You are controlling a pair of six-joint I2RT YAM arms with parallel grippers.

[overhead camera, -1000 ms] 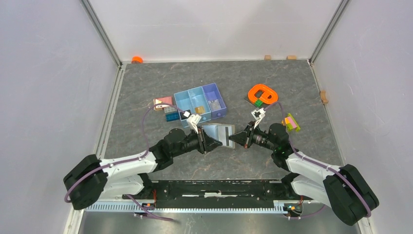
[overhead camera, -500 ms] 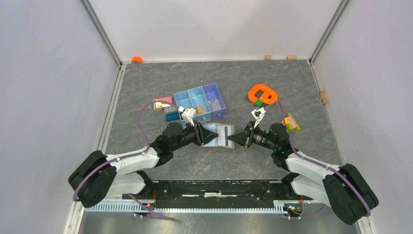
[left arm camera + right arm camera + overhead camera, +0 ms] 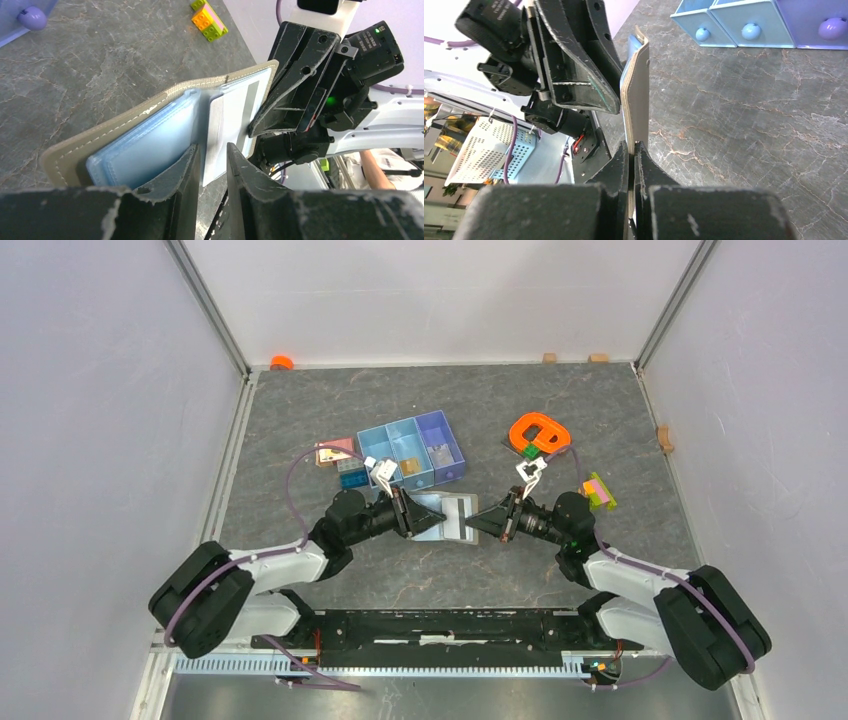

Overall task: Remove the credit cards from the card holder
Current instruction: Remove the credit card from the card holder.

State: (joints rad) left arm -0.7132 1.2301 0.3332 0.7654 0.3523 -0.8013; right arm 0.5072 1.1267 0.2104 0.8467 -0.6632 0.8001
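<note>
The card holder (image 3: 455, 512) is open and held flat above the table between my two grippers. Its outside is taupe and its inside pale blue (image 3: 145, 145). My right gripper (image 3: 474, 524) is shut on its right flap, which shows edge-on in the right wrist view (image 3: 638, 100) with the jaws (image 3: 631, 145) pinched on it. A pale credit card (image 3: 219, 125) with a grey stripe sticks out of a slot near the fold. My left gripper (image 3: 212, 150) is narrowly open, its jaws on either side of that card's near edge. It also shows in the top view (image 3: 437, 521).
A blue-and-purple three-compartment tray (image 3: 412, 452) stands just behind the holder. Small blocks (image 3: 338, 460) lie left of it. An orange ring (image 3: 538, 432) and a stack of toy bricks (image 3: 600, 490) lie to the right. The right arm's wrist (image 3: 330, 90) is close in front of my left gripper.
My left gripper has moved slightly forward and to the left. The right gripper and the holder have barely moved.
</note>
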